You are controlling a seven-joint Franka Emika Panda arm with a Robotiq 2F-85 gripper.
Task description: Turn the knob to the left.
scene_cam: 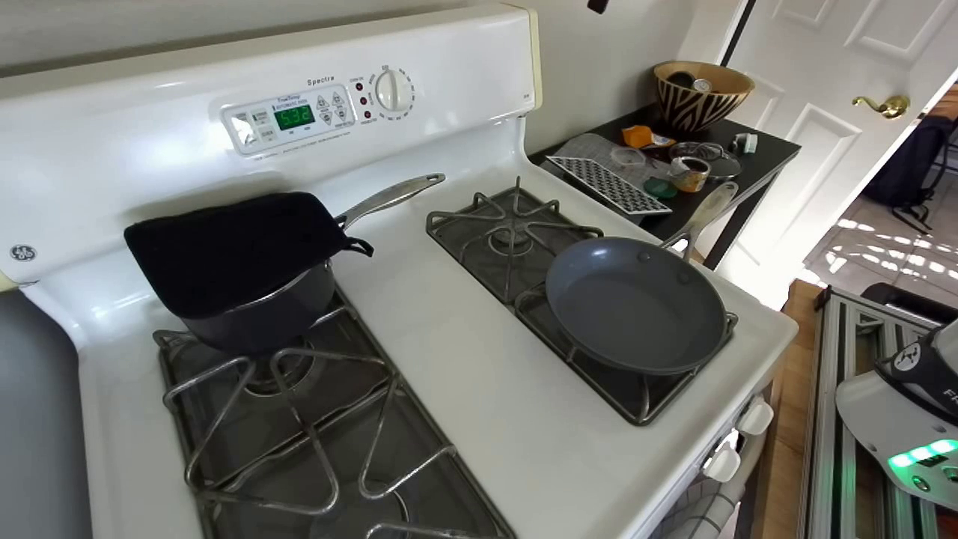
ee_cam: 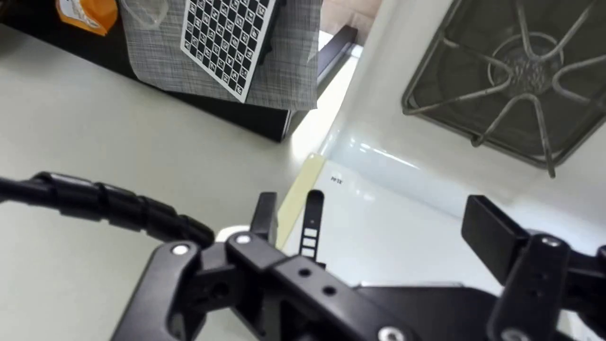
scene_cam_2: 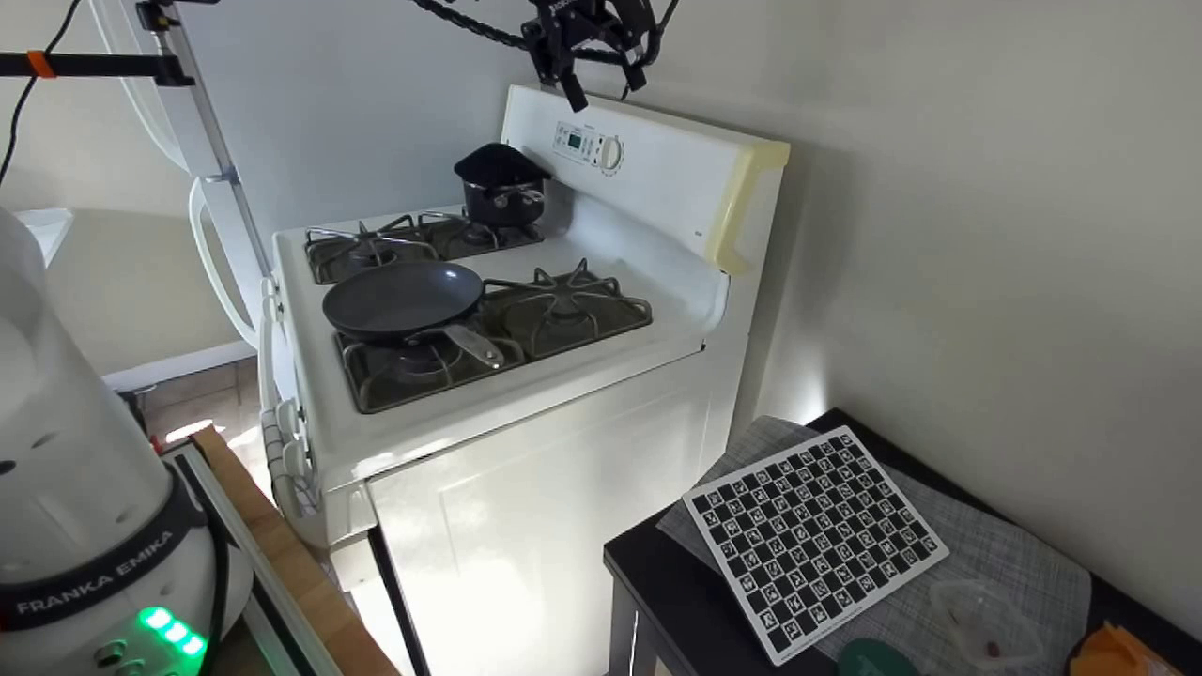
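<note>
The knob [scene_cam: 394,90], the big dial as I'm reading the task, is sitting beside the green display [scene_cam: 293,117] on the back panel [scene_cam: 464,71] of the stove [scene_cam: 449,352]. My fingers [ee_cam: 492,237] are standing wide apart, gripping nothing but air, well clear of it. So I'm calling this early: closing in, gripping and turning left are all remaining, I'm judging, though I'm not managing to read the dial's setting.

Nearest, those fingers are showing blocky, flat-faced and black, and a cable [ee_cam: 118,206] is running in beside them, ridged with spiral wrap. Behind them the back panel is gleaming smooth and white, a yellowish cap [ee_cam: 299,192] lining its end. The knob's round white face is carrying a raised bar; I'm betting on that for a pinch. Farther on, a dull grate [ee_cam: 526,97] is spreading curved metal bars, and beyond, a round pan [scene_cam: 636,303] is lying smooth and dark grey. Farthest out, a checkered board [ee_cam: 229,40] with a white rim is resting over a grey, woven-looking mat [ee_cam: 289,71] on the black worktop [ee_cam: 255,119].
</note>
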